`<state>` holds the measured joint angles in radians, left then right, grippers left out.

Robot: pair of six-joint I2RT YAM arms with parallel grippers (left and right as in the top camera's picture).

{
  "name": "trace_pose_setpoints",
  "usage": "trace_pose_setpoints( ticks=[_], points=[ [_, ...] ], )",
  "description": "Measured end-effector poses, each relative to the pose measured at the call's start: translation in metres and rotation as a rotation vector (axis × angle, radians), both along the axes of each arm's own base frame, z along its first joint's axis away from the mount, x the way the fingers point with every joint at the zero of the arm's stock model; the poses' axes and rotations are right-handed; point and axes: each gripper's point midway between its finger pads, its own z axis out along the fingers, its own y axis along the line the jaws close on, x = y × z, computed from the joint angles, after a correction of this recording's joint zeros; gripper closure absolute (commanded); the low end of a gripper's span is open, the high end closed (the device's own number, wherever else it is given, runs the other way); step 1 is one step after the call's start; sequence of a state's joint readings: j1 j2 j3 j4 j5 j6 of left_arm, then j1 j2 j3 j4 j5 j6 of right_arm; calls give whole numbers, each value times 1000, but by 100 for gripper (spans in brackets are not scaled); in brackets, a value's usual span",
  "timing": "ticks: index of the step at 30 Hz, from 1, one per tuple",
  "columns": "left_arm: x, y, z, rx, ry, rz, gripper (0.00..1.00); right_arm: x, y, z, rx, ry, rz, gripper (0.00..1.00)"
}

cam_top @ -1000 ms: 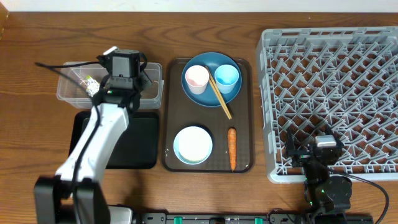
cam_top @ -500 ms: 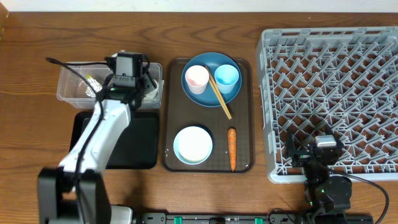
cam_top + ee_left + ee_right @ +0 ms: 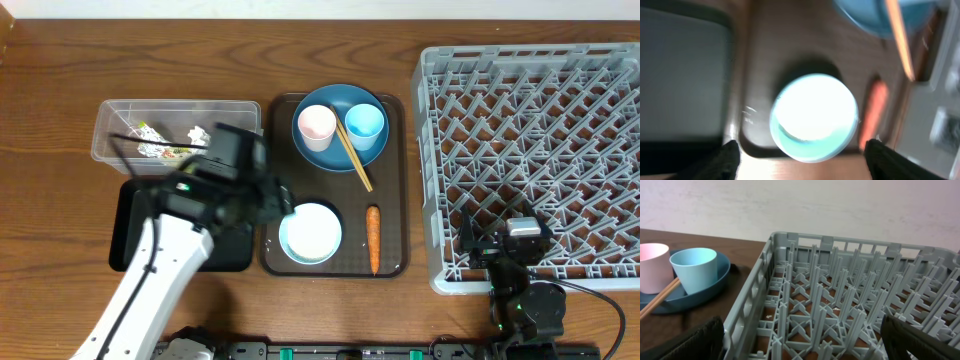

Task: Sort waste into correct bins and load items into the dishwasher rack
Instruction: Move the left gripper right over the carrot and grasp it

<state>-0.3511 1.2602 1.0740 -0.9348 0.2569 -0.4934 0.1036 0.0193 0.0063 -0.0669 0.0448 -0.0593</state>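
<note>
My left gripper hangs open and empty over the left edge of the brown serving tray, just beside the pale blue bowl. In the left wrist view the bowl sits between the spread fingers, its inside bright white, with the carrot to its right. The blue plate carries a pink cup, a blue cup and chopsticks. The clear tub holds a foil wrapper and a paper wad. My right gripper rests open at the front edge of the grey rack.
The black tray lies below the clear tub, partly under my left arm. The carrot lies on the serving tray's right side. In the right wrist view the rack's pegs fill the foreground, with the cups at far left.
The left gripper opened over the clear tub, then swung down and right to the serving tray's left edge by the bowl. The right arm has not moved.
</note>
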Motion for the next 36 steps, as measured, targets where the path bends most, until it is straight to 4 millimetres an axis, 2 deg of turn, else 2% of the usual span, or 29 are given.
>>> trace_pose_setpoints(
  ticks=[2, 6, 12, 17, 21, 23, 26, 36],
  points=[
    [-13, -26, 1, -11, 0, -95, 28, 0, 0, 0, 0, 0, 0, 1],
    [-37, -64, 1, -2, -11, -212, 29, 0, 0, 0, 0, 0, 0, 1],
    [-59, -113, -7, 31, -65, -292, 33, 0, 0, 0, 0, 1, 0, 1],
    [-64, -154, -24, 50, -125, -322, 34, 0, 0, 0, 0, 0, 0, 1],
    [-58, -180, -45, 59, -154, -318, 34, 0, 0, 0, 0, 0, 0, 1],
    [-53, -187, -59, 80, -160, -307, 34, 0, 0, 0, 0, 0, 0, 1],
    [-45, -186, -77, 130, -163, -282, 34, 0, 0, 0, 0, 0, 0, 1],
    [-31, -190, -104, 187, -190, -257, 36, 0, 0, 0, 0, 0, 0, 1]
  ],
)
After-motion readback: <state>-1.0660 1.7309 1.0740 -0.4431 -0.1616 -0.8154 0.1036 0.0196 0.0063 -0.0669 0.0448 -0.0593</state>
